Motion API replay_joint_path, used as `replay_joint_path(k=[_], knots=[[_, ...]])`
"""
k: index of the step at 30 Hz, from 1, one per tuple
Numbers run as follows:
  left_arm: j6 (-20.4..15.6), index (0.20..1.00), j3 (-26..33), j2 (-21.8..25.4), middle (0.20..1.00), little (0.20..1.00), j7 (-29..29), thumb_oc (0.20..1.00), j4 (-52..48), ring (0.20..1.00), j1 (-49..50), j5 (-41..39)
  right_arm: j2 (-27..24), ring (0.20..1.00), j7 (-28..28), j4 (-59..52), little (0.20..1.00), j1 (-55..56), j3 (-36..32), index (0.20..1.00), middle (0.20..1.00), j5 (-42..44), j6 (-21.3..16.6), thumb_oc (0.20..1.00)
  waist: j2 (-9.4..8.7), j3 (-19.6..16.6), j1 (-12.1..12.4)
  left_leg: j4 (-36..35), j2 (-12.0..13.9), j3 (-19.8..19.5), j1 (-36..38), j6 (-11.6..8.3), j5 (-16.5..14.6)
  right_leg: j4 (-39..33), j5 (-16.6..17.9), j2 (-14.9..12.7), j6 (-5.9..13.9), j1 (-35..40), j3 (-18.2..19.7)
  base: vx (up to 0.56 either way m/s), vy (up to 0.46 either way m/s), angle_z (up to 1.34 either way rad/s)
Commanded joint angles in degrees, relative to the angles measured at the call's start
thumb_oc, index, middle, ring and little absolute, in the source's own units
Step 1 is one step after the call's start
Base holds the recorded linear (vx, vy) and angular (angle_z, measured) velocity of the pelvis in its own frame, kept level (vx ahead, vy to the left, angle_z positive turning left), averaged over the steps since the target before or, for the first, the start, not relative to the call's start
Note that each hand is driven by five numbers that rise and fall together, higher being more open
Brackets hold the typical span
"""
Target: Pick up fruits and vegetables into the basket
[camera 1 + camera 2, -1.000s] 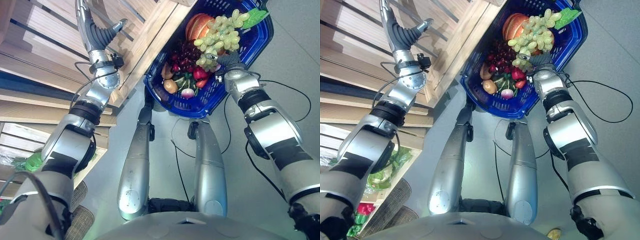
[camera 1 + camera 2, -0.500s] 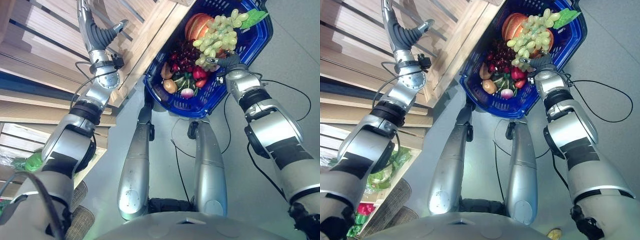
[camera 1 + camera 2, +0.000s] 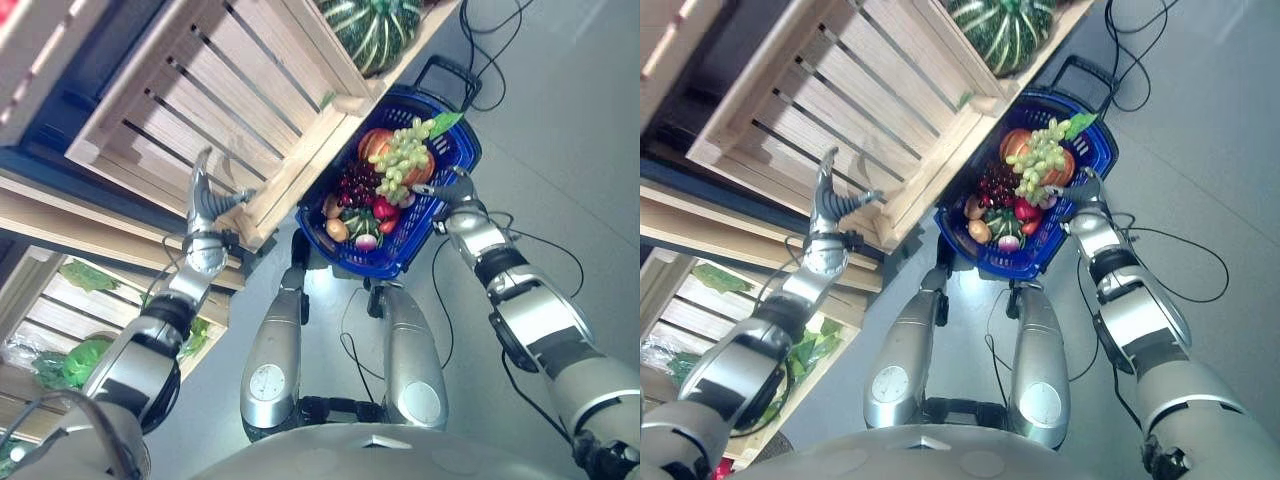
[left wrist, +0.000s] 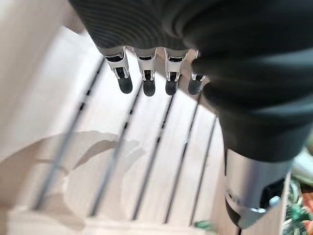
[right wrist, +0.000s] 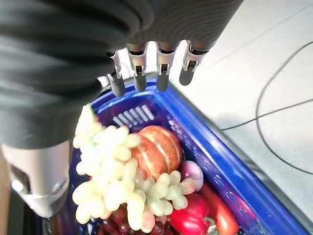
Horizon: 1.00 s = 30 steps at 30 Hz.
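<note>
Grapes (image 5: 117, 181) in basket (image 5: 234, 161), below right robot hand (image 5: 146, 73)

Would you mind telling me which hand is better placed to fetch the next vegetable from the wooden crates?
Probably the left hand: it is raised, open, against the slatted wooden crate, while the right hand, also open, hovers over the blue basket of produce.

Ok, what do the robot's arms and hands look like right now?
Both arms are silver-grey with black bands and dark joints. The left hand and right hand wear dark ribbed covers, with silver fingers ending in dark tips and a silver thumb set apart.
</note>
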Motion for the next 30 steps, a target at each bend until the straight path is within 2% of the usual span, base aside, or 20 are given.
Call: replay_joint_path(k=[1,5,7,9,11,13,18,24,30], knots=[[-0.1,1.0,1.5,-2.6,1.0,1.0,-3.4,1.0,4.9,1.0,3.2,1.0,-1.4,1.0,-1.0,-1.7,1.0,6.0,-0.3,1.0,1.0,-1.5,-3.2,1.0,-1.04,-9.1,0.0,1.8,-2.3,1.0,2.6,0.6,-4.9,-12.4,6.2,-2.6,5.39,9.0,0.1,0.13,-0.027,0.06],[0.8,1.0,2.7,-3.3,1.0,1.0,-9.0,1.0,7.4,1.0,10.0,3.5,-0.9,1.0,0.1,-2.9,1.0,15.2,-3.5,1.0,1.0,-3.0,-4.9,1.0,-1.71,-14.3,0.1,-1.1,-1.8,1.4,8.0,0.64,-5.0,-16.2,6.7,-2.5,5.86,15.1,0.0,0.26,-0.038,0.13],[1.5,1.0,3.2,-4.2,1.0,1.0,-14.1,1.0,10.7,1.0,15.4,5.7,0.7,1.0,0.9,-2.5,1.0,22.8,-5.8,1.0,1.0,-3.8,-6.3,1.0,-2.04,-18.5,0.0,-2.9,-1.2,1.7,11.8,0.79,-5.2,-18.0,7.0,-2.4,6.26,18.8,0.1,0.33,-0.03,0.11],[1.8,1.0,3.8,-4.9,1.0,1.0,-17.2,1.0,13.2,1.0,17.9,6.9,2.1,1.0,1.7,-1.3,1.0,26.5,-6.9,1.0,1.0,-4.0,-6.9,1.0,-2.11,-20.7,-0.2,-3.9,-0.8,2.0,13.7,0.84,-5.3,-18.8,7.1,-2.3,6.46,20.4,0.2,0.2,-0.006,0.18],[3.8,1.0,4.7,-5.9,1.0,1.0,-23.2,1.0,17.0,1.0,20.4,6.0,3.7,1.0,3.6,1.8,1.0,29.3,-8.0,1.0,1.0,-6.4,-7.0,1.0,-2.09,-22.8,-0.5,-5.1,-0.4,2.5,15.7,0.89,-5.3,-19.5,7.0,-2.1,6.61,22.1,0.4,0.17,-0.01,0.05],[4.8,1.0,5.0,-6.6,1.0,1.0,-27.6,1.0,20.0,1.0,21.3,4.3,4.5,1.0,5.6,4.1,1.0,30.6,-8.3,1.0,1.0,-6.4,-6.5,1.0,-2.09,-23.7,-0.8,-5.4,-0.2,2.8,16.8,0.92,-5.6,-19.7,6.7,-2.0,6.61,23.1,0.4,0.1,-0.009,-0.03],[4.5,1.0,6.3,-8.3,1.0,1.0,-33.1,1.0,25.1,1.0,23.0,4.7,6.7,1.0,11.6,11.7,1.0,34.5,-9.7,1.0,1.0,-8.1,-4.3,1.0,-1.99,-25.1,-2.0,-5.1,0.3,4.0,19.5,0.95,-7.0,-19.9,5.9,-2.0,6.43,25.5,1.2,0.07,0.012,-0.05],[5.1,1.0,7.7,-9.0,1.0,1.0,-34.8,1.0,26.4,1.0,23.5,4.2,7.7,1.0,15.7,16.5,1.0,37.3,-11.4,1.0,1.0,-8.3,-1.2,1.0,-1.81,-25.4,-3.0,-5.6,0.8,4.8,21.2,0.69,-7.6,-21.0,5.9,-2.0,6.52,27.0,1.8,0.03,0.007,-0.15],[4.9,1.0,7.7,-9.2,1.0,1.0,-34.9,1.0,26.6,1.0,23.5,3.3,7.5,1.0,17.5,18.6,1.0,38.4,-12.0,1.0,1.0,-7.9,-1.1,1.0,-1.53,-25.3,-3.6,-5.8,1.3,5.2,21.6,0.4,-7.8,-21.4,6.0,-2.2,6.7,27.2,2.3,0.01,0.007,-0.12]])
